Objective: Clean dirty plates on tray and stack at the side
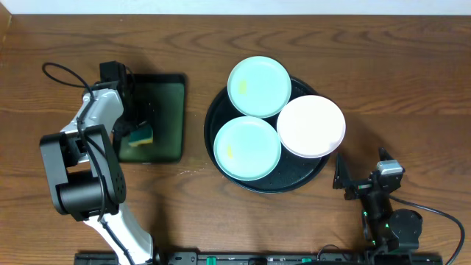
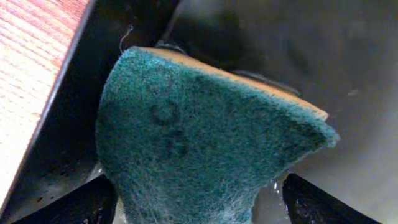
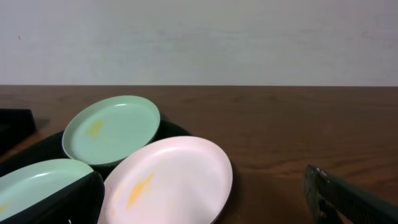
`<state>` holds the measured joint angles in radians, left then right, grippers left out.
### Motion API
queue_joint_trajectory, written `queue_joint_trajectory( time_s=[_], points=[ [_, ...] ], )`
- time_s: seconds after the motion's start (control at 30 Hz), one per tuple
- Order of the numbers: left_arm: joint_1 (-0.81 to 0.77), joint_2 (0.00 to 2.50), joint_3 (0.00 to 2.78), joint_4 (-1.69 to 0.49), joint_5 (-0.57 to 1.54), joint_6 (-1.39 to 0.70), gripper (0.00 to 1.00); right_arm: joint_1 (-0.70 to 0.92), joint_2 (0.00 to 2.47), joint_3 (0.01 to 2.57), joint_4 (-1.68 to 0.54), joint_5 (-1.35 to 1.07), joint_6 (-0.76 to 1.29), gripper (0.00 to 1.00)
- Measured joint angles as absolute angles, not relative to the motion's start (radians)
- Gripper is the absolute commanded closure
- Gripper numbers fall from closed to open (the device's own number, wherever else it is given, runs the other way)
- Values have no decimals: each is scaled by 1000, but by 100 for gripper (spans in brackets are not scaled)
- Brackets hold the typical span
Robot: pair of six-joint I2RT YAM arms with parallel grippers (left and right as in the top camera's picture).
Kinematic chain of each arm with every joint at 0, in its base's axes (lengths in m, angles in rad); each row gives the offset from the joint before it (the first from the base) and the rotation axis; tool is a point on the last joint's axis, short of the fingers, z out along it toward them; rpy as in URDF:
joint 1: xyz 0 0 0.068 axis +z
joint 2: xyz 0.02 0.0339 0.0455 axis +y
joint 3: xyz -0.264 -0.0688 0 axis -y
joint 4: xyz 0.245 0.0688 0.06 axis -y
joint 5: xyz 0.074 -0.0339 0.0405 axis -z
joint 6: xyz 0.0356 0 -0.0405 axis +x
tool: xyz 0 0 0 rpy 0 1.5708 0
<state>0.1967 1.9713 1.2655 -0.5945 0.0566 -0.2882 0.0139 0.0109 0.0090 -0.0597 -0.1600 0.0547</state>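
From overhead, the left end effector (image 1: 134,124) is hanging over the green tray (image 1: 168,110) at the left of the frame, straddling the sponge (image 1: 140,135), which looks like the first step toward wiping. All three plates are sitting crowded on the tray (image 1: 294,180) at centre right: one mint plate (image 1: 259,87) is overhanging the upper rim, a second mint plate (image 1: 246,147) is lying at lower left, and the white plate (image 1: 311,126) is jutting past the right rim. None is stacked on the desk (image 1: 412,73) yet. The right end effector (image 1: 344,177) is waiting at lower right just beside the tray, probably to steady or lift a plate. In the left wrist view, the sponge (image 2: 199,143) is filling the frame, green scouring face toward the camera and yellow foam showing along its upper edge. The fingers (image 2: 68,208) are standing wide at the bottom corners, the right one showing a gap, so the left end effector is spread and not pinching. In the right wrist view, the right end effector (image 3: 205,199) is gaping, with nothing between its tips. The white plate (image 3: 168,180) is lying nearest, carrying an orange-yellow smear. The far mint plate (image 3: 112,130) is showing a yellow smudge, and the near one (image 3: 37,180) is mostly cut off at lower left.
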Motion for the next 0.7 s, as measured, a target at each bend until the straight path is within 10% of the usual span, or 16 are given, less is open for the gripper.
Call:
queue_joint_trajectory(
  time_s=[0.27,0.53,0.63,0.7],
  points=[
    [196,1954,1265,-660,57,-290,21,14,11,9,-60,-160,55,1],
    [196,1854,1265,-692,58,-294,92,14,11,9,-60,-160,55,1],
    [196,1849,1265,-693,57,-289,92,14,11,9,-60,-160,55,1],
    [196,1850,1265,-694,57,-284,39,14,11,9,-60,-160,55,1]
  ],
)
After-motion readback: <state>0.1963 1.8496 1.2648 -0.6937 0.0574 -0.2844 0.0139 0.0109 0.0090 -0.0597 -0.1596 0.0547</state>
